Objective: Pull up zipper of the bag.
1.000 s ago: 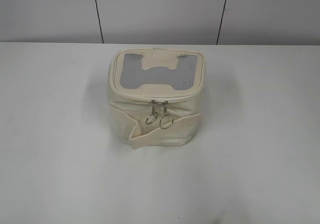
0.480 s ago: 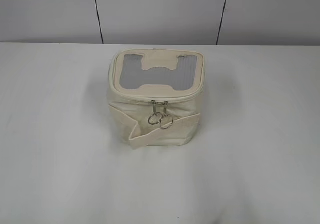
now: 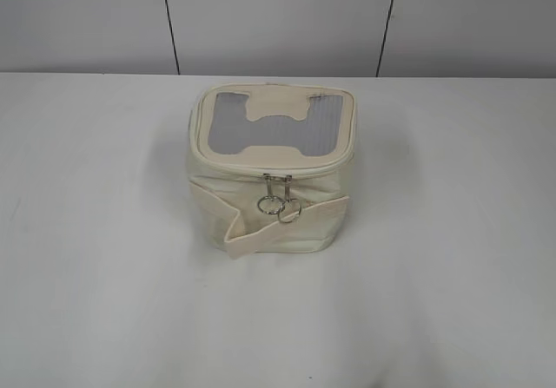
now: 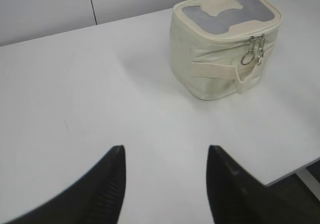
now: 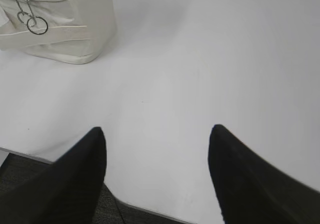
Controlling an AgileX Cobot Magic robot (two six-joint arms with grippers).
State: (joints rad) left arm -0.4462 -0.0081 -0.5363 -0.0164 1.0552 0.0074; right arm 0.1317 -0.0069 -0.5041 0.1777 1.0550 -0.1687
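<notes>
The cream boxy bag (image 3: 271, 175) stands on the white table, its grey ribbed top with a cream bone-shaped patch facing up. It also shows in the left wrist view (image 4: 223, 43) and partly in the right wrist view (image 5: 55, 23). The zipper (image 3: 276, 178) runs round the top rim; its two silver sliders sit side by side at the front middle, their ring pulls (image 3: 280, 206) hanging down, also seen in the left wrist view (image 4: 252, 57) and the right wrist view (image 5: 31, 22). My left gripper (image 4: 166, 151) is open and empty, far from the bag. My right gripper (image 5: 157, 133) is open and empty near the table's front edge.
The wide cream strap (image 3: 287, 223) crosses the bag's front, its loose end sticking out at lower left. The table's front edge (image 5: 150, 211) lies just under my right gripper. A grey panelled wall (image 3: 278, 19) stands behind the table.
The ring pulls have swung and settled slightly closer together. The bag has not visibly moved; my left gripper has come down a little and my right has turned slightly.
</notes>
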